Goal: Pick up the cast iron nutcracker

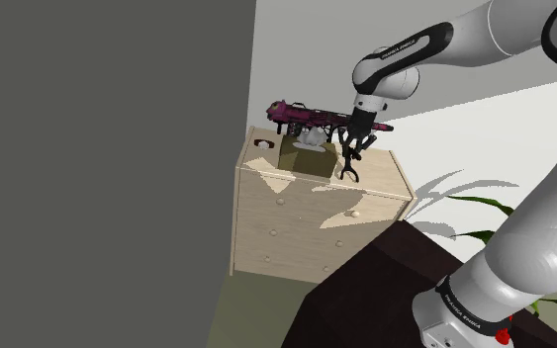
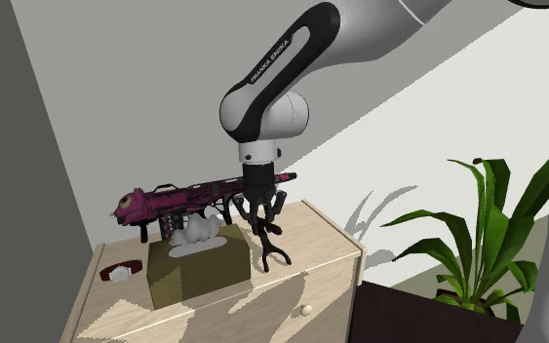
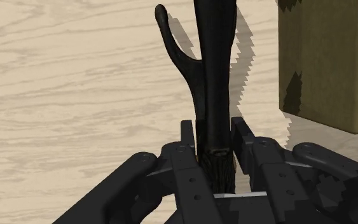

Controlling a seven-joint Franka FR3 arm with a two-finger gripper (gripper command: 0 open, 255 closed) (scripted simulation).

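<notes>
The nutcracker is a black, forked iron tool. It lies on the dresser top, with one end between my gripper's fingers. Its forked end lies out along the light wooden dresser top, towards the front edge. In the shoulder view the nutcracker lies under the gripper near the dresser's front edge. In the wrist view both black fingers clasp the nutcracker's shaft, whose shadow falls on the wood beside it.
An olive tissue box stands on the dresser close beside the nutcracker. Behind it lies a magenta toy gun, and a small red and white object sits at the far end. A green plant grows beside the dresser. A grey wall flanks the dresser.
</notes>
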